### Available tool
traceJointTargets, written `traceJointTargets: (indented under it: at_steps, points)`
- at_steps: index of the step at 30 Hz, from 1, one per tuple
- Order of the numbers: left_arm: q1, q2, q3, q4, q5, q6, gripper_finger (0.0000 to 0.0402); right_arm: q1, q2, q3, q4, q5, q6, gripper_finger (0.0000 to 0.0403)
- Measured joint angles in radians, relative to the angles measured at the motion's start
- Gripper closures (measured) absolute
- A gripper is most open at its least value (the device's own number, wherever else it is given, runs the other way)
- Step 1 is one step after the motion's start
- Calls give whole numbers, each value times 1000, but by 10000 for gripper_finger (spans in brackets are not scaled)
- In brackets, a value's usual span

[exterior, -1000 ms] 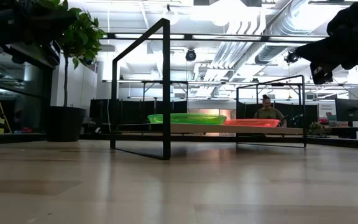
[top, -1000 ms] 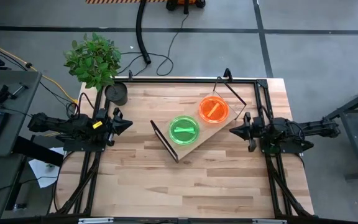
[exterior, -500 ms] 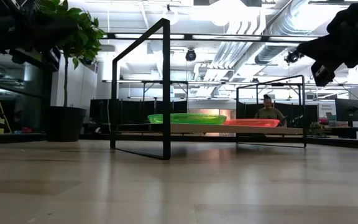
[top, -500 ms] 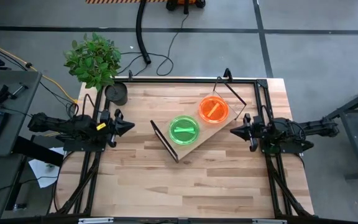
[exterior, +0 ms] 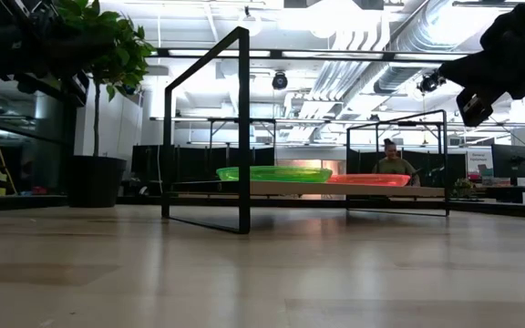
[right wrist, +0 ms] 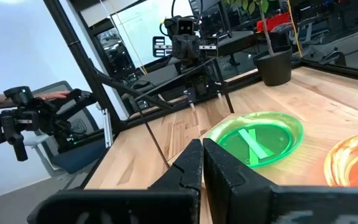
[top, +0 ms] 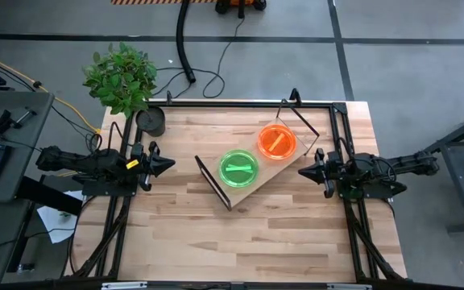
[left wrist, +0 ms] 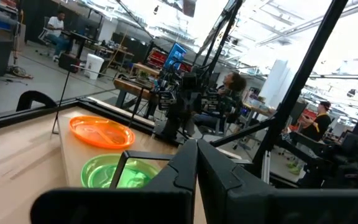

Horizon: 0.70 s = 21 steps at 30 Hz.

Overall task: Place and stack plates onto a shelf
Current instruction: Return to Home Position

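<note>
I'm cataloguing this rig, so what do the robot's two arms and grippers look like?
Both are black and slim-jointed. The left arm carries a small yellow tag near its wrist; the right arm shows none from above. The left gripper and right gripper each have two dark wedge-shaped fingers tapering forward.

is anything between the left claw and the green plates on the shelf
Yes: the black wire end frame of the shelf stands upright between the left claw and the green plates. The frame is open wire, not solid.
</note>
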<state>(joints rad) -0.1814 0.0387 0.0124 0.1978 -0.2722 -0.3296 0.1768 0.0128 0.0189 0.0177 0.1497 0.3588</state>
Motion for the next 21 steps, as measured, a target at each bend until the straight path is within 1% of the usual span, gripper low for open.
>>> traceJointTargets:
  at_steps: [13, 21]
  points:
    - [0, -35, 0, 0, 0, 0, 398, 0, 0, -1, 1, 0, 0, 403]
    - [0, -35, 0, 1, 0, 0, 398, 0, 0, -1, 1, 0, 0, 403]
